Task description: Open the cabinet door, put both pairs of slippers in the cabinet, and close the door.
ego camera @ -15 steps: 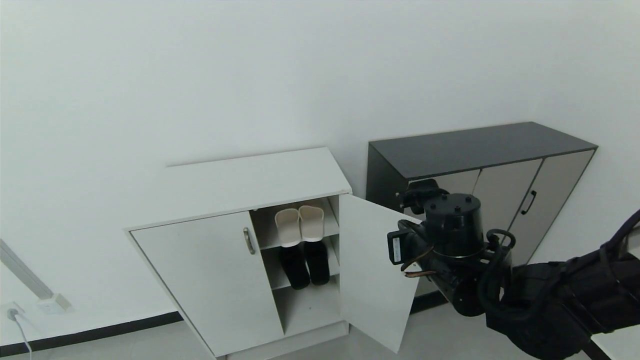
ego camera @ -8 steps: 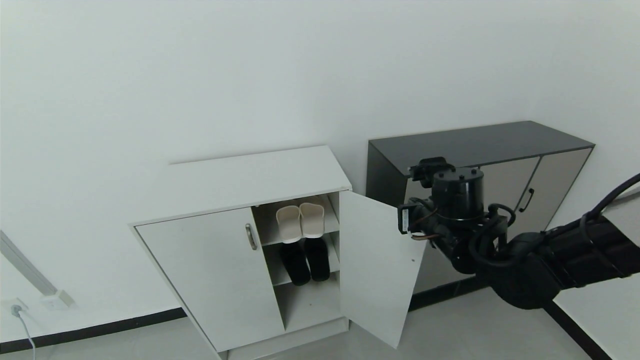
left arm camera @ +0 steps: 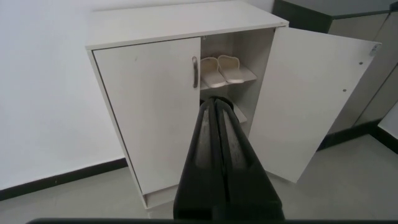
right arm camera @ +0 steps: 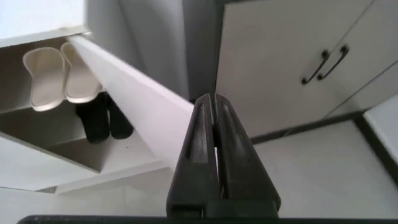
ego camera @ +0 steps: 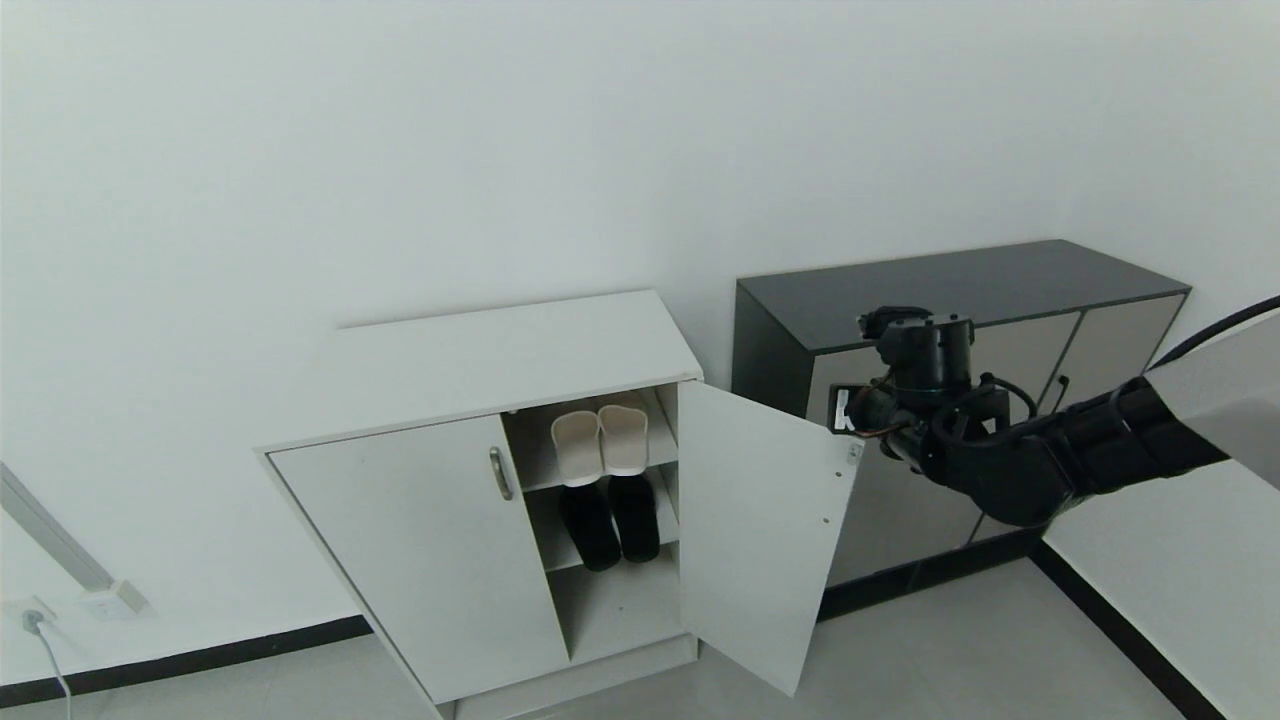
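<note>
The white cabinet (ego camera: 480,370) stands against the wall with its right door (ego camera: 760,520) swung open and its left door closed. A beige pair of slippers (ego camera: 600,445) lies on the upper shelf, and a black pair (ego camera: 610,525) on the shelf below. My right arm (ego camera: 1000,455) is held out by the top outer corner of the open door. The right gripper (right arm camera: 214,98) is shut and empty, close to the door (right arm camera: 143,106). My left gripper (left arm camera: 216,99) is shut and empty in front of the cabinet, partly covering the black slippers (left arm camera: 239,113).
A dark cabinet (ego camera: 960,280) with grey doors stands right of the white one, just behind the open door and my right arm. A wall socket with a cable (ego camera: 30,615) sits low at the far left. Grey floor lies open in front.
My right arm has risen and stretched farther out, from the middle of the door's outer side to its top outer corner. The head view shifted slightly. The slippers have not moved.
</note>
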